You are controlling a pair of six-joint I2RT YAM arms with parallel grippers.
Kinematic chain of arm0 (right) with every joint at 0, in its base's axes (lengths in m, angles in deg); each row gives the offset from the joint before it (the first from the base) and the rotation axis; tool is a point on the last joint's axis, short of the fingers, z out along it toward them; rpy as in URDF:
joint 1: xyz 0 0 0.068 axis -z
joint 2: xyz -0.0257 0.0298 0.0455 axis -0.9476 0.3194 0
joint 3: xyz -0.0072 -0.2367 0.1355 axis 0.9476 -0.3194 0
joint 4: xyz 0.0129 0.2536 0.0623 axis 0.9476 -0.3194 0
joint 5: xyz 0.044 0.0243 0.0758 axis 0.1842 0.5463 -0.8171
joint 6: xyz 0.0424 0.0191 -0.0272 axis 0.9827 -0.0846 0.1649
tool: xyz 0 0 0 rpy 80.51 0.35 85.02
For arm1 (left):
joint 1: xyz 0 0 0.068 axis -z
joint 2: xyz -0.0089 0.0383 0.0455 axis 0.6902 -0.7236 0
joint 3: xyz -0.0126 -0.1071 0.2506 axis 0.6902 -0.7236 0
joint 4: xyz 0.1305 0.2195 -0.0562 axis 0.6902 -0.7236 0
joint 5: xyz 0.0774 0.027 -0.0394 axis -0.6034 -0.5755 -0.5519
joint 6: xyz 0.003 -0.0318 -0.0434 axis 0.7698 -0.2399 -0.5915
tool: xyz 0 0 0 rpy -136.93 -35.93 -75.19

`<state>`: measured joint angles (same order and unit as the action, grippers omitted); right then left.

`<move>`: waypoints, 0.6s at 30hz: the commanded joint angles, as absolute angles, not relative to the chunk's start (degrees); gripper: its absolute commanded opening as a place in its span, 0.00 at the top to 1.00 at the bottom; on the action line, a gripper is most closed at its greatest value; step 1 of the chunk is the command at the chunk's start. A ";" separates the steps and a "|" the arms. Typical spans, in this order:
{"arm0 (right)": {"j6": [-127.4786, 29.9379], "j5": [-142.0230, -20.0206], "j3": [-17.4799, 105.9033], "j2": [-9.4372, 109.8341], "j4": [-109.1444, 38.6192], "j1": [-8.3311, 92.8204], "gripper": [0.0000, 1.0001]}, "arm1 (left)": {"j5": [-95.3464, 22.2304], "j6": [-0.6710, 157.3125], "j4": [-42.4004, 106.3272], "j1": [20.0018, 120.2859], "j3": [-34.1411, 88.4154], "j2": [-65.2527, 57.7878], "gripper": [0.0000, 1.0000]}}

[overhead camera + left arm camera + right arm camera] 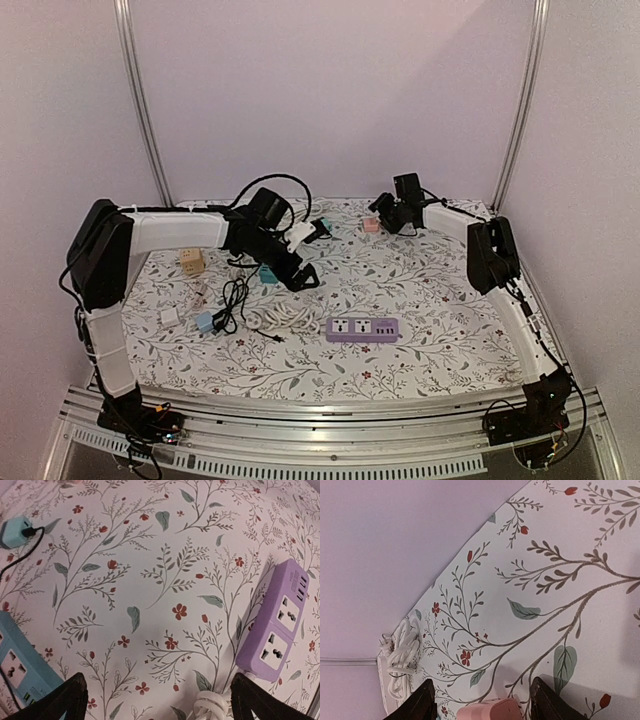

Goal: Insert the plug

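1. Plug: a small pale-pink block with rounded corners. Only its upper part shows at the bottom edge of the right wrist view. Its prongs are hidden, so which way it points and its long axis cannot be told.
2. It sits on the floral tabletop well behind the purple power strip, close to the back wall.
3. Right end effector straddles the block with its fingers half spread. A sliver of tabletop shows on each side of the block, and no contact is visible.
4. The purple power strip lies flat with its sockets up, its long axis running left to right along the tabletop's near edge. Its white cord is coiled at its left end.
5. Left end effector hangs just behind and left of the strip. Its fingers are spread wide, with tabletop and part of the white cord between them.
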<state>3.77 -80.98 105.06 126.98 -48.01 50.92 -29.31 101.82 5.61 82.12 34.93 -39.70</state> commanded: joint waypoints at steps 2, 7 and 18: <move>8.28 -81.65 108.10 131.85 -49.23 50.59 0.39 | -32.36 97.44 11.22 79.26 33.64 -38.79 0.01; 12.09 -89.89 113.31 136.20 -49.37 49.93 0.47 | -35.40 97.10 11.27 78.63 33.20 -39.27 0.01; 4.61 -97.17 111.75 134.70 -56.26 42.99 0.59 | -34.24 99.63 12.98 76.79 30.09 -38.12 0.01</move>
<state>8.12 -91.99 113.08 132.82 -49.19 47.08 -35.02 97.65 11.73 77.77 32.18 -39.68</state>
